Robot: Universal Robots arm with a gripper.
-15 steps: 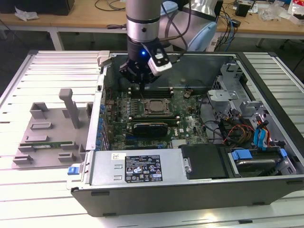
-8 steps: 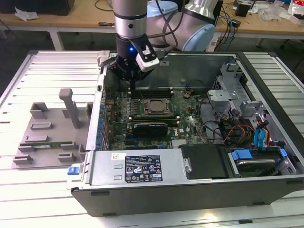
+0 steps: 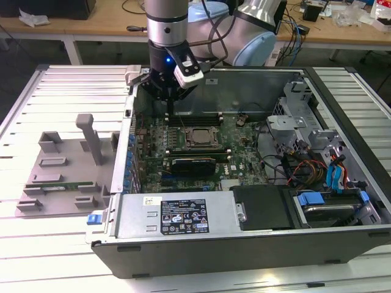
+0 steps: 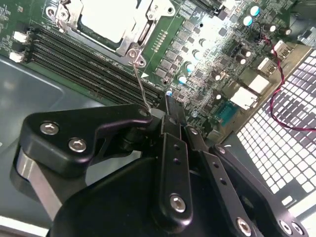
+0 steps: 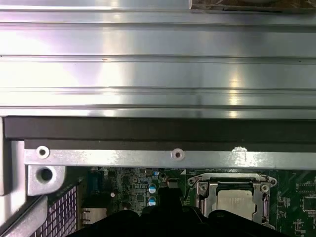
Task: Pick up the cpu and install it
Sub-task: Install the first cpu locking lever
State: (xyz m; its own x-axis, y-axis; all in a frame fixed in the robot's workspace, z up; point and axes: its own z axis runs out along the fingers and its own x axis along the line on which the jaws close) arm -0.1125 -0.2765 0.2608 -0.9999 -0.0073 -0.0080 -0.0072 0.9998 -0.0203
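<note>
The cpu point(image 3: 200, 137) lies flat in the motherboard socket inside the open computer case, its silver top showing through the metal frame. It also appears in the second wrist view, cpu point(image 4: 109, 19), and in the first wrist view, cpu point(image 5: 236, 202). My gripper point(image 3: 170, 113) hangs over the board just toward the exterior view's left of the socket, above the memory slots. In the second wrist view the gripper point(image 4: 168, 106) is shut, with nothing between its fingers. The thin wire socket lever point(image 4: 140, 86) ends right beside the fingertips.
The case wall point(image 3: 125, 134) stands close on the exterior view's left of the gripper. A grey fixture tray point(image 3: 36, 204) with a green memory stick point(image 3: 64, 185) lies outside the case. A power supply point(image 3: 183, 217), drive cage point(image 3: 293, 131) and cables point(image 3: 333, 174) line the case's other sides.
</note>
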